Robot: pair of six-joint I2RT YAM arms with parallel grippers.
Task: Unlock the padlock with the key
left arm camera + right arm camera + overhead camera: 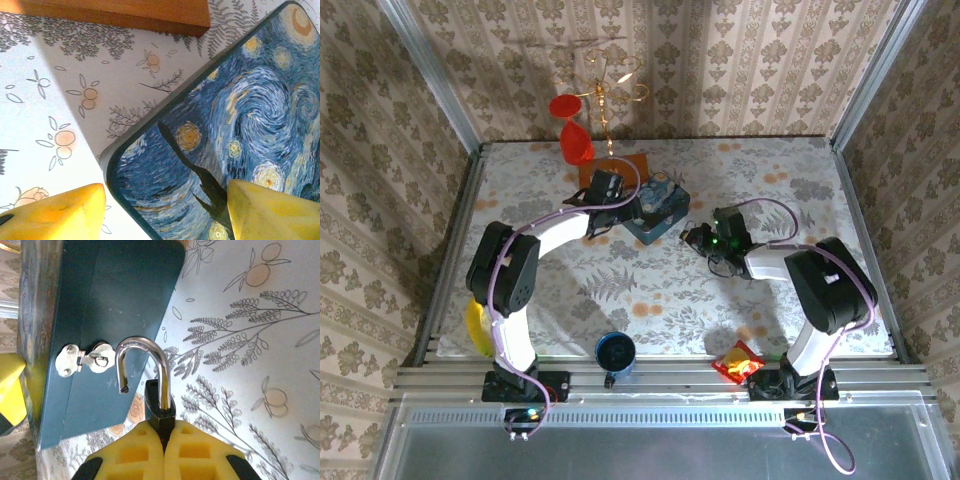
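Right gripper (164,432): yellow fingers pressed together on the dark body of the padlock (162,390), which stands up out of the fingertips. The shackle is swung open: one leg is seated in the body and the free end hangs clear, just ahead of the fingertips and to their left. The free end is close beside the hasp (85,359) on the side wall of the blue tin (115,300) but not through it. Whether they touch cannot be told. The tin wall lies ahead and to the left of this gripper, with the floral table cover (260,340) ahead and to the right. Left gripper (165,215): fingers spread wide and holding nothing, straddling a rounded corner of the tin's starry-night lid. One fingertip (60,212) is off the tin over the table, with a strip of cover visible between it and the tin's edge. The other fingertip overlaps the lid; contact cannot be judged. A wooden block (125,12) lies on the table further ahead of this gripper, apart from the tin. In the top view the two grippers face the tin from opposite sides.
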